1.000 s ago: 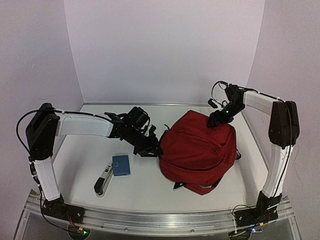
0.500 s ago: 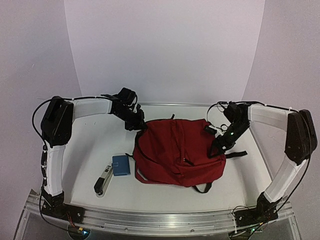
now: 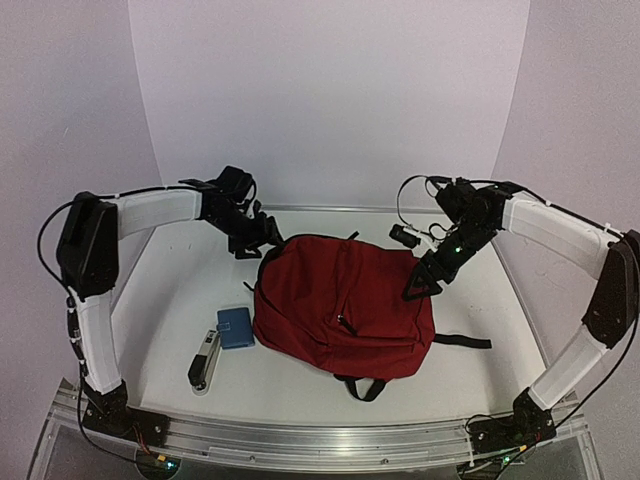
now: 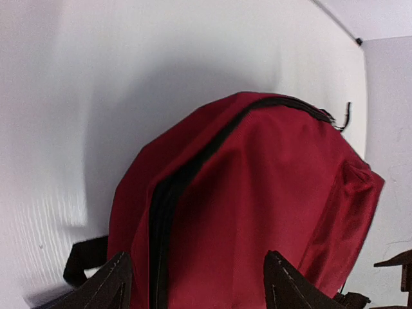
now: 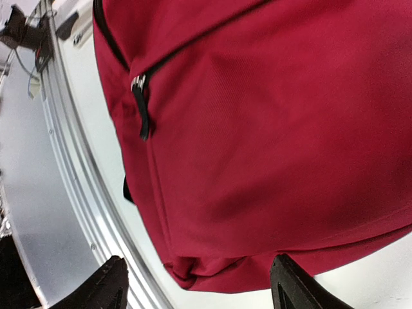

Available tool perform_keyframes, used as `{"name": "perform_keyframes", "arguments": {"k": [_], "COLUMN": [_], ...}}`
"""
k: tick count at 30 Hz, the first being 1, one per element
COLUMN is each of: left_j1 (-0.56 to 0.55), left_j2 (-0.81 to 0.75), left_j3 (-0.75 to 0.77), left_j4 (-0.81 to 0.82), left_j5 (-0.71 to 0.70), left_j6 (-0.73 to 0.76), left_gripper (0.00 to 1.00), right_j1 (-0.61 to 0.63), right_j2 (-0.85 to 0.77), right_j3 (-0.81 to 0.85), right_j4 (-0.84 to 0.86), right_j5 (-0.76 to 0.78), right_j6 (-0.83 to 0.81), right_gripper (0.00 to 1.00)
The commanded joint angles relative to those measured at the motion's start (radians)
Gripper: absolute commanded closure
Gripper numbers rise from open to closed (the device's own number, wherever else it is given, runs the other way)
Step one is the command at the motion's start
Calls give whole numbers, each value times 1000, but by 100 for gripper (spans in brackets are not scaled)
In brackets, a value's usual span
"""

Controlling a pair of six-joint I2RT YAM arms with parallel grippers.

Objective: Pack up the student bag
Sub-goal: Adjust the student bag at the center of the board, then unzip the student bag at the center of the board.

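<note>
the student bag lies flat, zipper up for access; our left gripper and right gripper hover spread, empty.

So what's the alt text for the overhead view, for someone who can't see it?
A dark red backpack lies flat on a white table, with the robot's left gripper and right gripper open by its far corners. A small blue box and a silver-and-black gadget lie at its left.
</note>
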Motion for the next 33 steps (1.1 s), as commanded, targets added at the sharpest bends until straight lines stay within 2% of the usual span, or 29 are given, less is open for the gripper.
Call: {"name": "perform_keyframes", "arguments": {"k": [1,5,10,17,26,30,33], "left_j1": [-46,-130,-224,-270,-274,-273,-273], "left_j2": [-319,-460,-510,-471,-464,-448,-439], "left_j3": [-262,-416,-542,-551,-549,-543,-534], "left_j4": [87,113,154,184,172,166,147], "left_j5": [-38,-67,-81,-123,-165,-172,-202], "left_j6": [-79,-146,-261,-311,-326,-328,-328], "left_gripper": [29,29,28,28,29,32,40], "right_j1": [80,172,303,411,448,456,456], "right_j2": [-57,-50,1,68,137,157,161], "right_j3": [26,-3,-28,-73,-133,-145,-137], "right_j4": [97,166,262,377,498,522,526], "right_j5": [24,32,93,228,386,429,474], "right_j6": [89,116,114,121,138,144,145], "right_gripper": [28,31,37,41,42,55,72]}}
